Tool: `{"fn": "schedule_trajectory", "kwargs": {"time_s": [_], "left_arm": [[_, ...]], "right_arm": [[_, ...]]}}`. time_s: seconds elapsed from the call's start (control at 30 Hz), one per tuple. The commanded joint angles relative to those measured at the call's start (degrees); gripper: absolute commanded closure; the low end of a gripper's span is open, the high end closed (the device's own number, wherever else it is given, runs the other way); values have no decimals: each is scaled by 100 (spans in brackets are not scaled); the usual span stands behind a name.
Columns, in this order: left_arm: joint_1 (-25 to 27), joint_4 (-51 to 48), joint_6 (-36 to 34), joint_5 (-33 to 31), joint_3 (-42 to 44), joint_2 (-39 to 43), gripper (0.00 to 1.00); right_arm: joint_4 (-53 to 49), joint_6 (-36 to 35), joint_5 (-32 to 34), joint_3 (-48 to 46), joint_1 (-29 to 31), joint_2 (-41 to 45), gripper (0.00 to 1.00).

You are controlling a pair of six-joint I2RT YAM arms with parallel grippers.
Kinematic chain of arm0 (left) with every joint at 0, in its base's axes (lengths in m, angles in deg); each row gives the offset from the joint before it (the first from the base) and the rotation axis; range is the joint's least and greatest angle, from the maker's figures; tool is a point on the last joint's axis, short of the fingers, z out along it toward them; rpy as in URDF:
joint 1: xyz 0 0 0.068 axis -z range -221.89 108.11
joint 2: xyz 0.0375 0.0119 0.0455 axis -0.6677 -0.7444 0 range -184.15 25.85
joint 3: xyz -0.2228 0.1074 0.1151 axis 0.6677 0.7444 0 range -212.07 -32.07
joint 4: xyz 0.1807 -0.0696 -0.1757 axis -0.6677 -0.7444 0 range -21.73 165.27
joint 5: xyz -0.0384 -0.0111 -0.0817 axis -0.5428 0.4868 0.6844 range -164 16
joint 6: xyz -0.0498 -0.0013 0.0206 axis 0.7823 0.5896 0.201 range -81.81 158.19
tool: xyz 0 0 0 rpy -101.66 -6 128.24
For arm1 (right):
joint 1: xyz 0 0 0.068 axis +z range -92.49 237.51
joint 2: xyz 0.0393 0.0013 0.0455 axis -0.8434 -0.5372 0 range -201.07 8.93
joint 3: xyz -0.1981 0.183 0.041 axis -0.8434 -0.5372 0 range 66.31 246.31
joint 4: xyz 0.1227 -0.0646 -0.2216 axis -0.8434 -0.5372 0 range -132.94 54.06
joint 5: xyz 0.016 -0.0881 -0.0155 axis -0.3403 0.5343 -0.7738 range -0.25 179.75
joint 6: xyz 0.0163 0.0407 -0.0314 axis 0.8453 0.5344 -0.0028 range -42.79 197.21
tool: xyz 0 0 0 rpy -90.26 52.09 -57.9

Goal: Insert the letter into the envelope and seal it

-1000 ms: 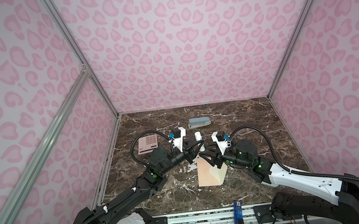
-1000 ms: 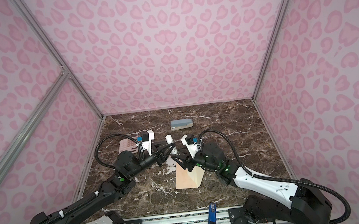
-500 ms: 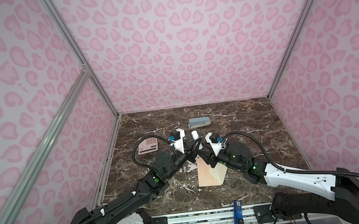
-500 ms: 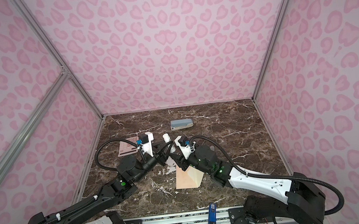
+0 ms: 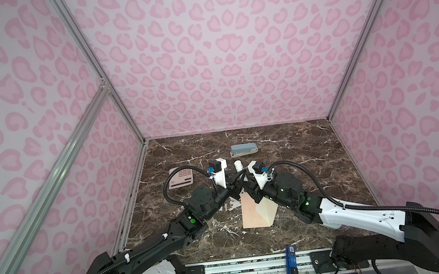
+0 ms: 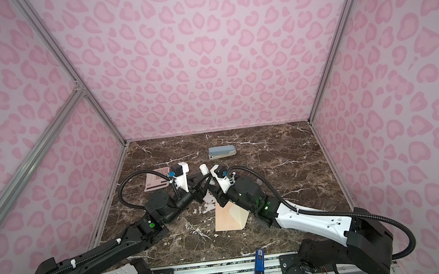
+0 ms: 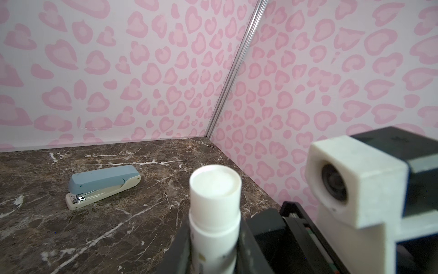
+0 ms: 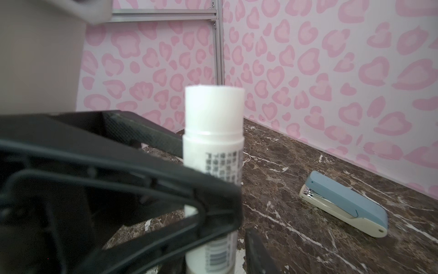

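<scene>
Nearest to the robot, the envelope [image 5: 252, 213] lay flat on the tabletop [image 5: 314, 177], with its paler flap [image 5: 267, 210] opened toward the right. The letter did not show in any view. Probably it was already inside, but this I could not confirm.

Just behind the envelope the two arms met. The left end effector [image 5: 237, 180] was closed narrowly on a white glue stick [image 7: 214, 208] and held it upright, with its cap off. The right end effector [image 5: 247, 188] stood directly beside the stick; whether its jaws already pressed on it, the views did not show. Farther back lay a pink device with a digit display [image 5: 181, 177], and behind it a blue stapler [image 5: 243, 150].

In my judgement the sealing step was in hand, at the twisting up of the glue. The next move called for a firm grip on the stick's lower end and a twist while the left side kept the body steady — then glue on the flap.

Compared with one second before, both arms had shifted only a little, and the envelope had not moved.
</scene>
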Motion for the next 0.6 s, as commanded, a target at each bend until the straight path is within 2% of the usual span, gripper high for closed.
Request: {"fn": "schedule_trajectory", "kwargs": {"time_s": [0.0,0.2,0.33,0.43,0.57], "left_arm": [[13,302,0,-29,-1,0,96],[-2,339,170,66,-33,-57,96],[-26,214,263,396,-171,-198,96],[-157,304,467,758,-130,-253,96],[-473,394,668,1606,-8,-232,96]], "right_arm": [[200,-36,73,31,5,-49,66],[38,-69,8,108,24,-63,78],[4,-130,-95,93,28,45,82],[-96,-193,-240,91,28,159,84],[-389,-207,-605,114,12,393,86]]}}
